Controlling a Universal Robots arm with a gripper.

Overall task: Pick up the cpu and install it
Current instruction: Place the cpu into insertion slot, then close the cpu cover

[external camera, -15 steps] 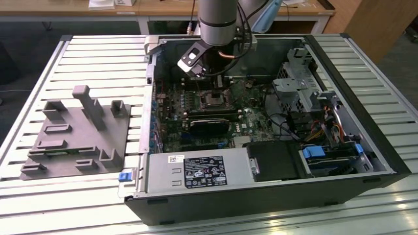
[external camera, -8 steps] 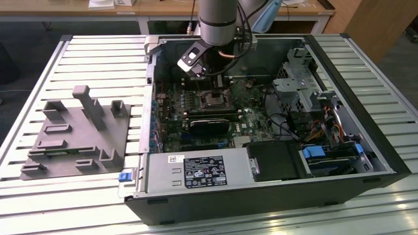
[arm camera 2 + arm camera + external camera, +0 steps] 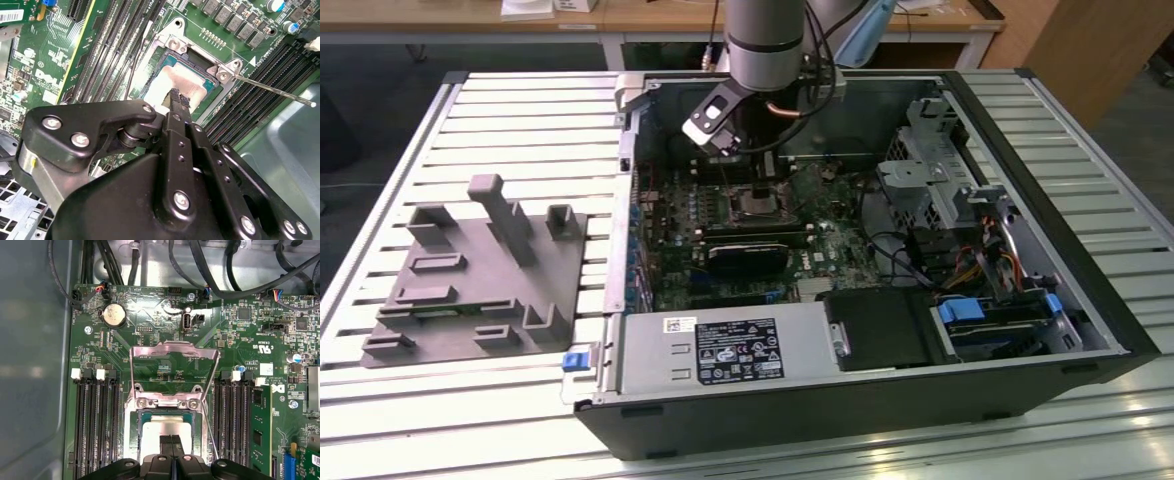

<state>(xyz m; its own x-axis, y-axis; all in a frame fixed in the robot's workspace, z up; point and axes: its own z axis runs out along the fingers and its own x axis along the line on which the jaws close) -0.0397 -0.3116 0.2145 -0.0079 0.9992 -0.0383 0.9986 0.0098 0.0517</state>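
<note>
The cpu (image 3: 156,433) (image 3: 172,80) lies flat in the motherboard socket, its silver top framed by the socket's metal rim. The socket's load plate (image 3: 175,356) stands swung open and its thin lever (image 3: 272,90) sticks out to the side. My gripper (image 3: 171,441) (image 3: 178,98) hangs right over the cpu with its two black fingers pressed together and nothing between them. Whether the tips touch the chip's top I cannot tell. In the exterior view the gripper (image 3: 765,178) reaches down into the open computer case above the socket (image 3: 754,200).
RAM slots (image 3: 95,420) run on both sides of the socket, with a stick (image 3: 260,425) in one. Cables (image 3: 200,270) hang along the case wall. A drive cage (image 3: 927,180) and power supply (image 3: 727,350) crowd the case. A grey fixture block (image 3: 474,270) sits on the table at the exterior view's left.
</note>
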